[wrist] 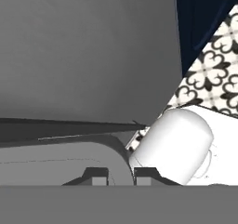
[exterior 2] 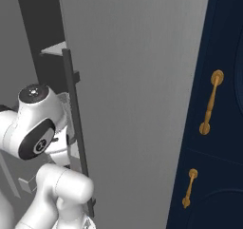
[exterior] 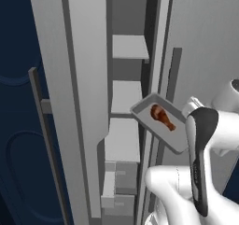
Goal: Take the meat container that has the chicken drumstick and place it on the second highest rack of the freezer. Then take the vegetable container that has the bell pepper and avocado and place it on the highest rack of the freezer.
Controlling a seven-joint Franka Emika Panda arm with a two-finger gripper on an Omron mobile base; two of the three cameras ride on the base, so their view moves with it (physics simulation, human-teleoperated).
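The freezer (exterior: 93,56) is standing open, its tall grey door panel swinging out to the left and leaving a narrow slot of room between that panel and the right-hand frame. Inside, flat matte grey slabs are stepping down the stack: the highest rack (exterior: 129,46), then the second highest rack (exterior: 126,97) below it, with boxy grey drawers (exterior: 120,182) underneath. The meat container (exterior: 159,121), a shallow grey rectangular tray with rounded corners, is hanging tilted just in front of the second slab's front right corner, partly over the frame edge. The chicken drumstick (exterior: 161,116), glossy reddish-brown, is lying in the tray's middle, thin end pointing down and right. The gripper (wrist: 120,175) is showing two dark finger tips close together with the tray's curved rim rising right between them, so they are looking clamped on that rim. In the right view, a long dark vertical bar handle (exterior 2: 76,128) is running down the smooth grey door, beside navy cabinets (exterior 2: 223,104) with brass pulls.
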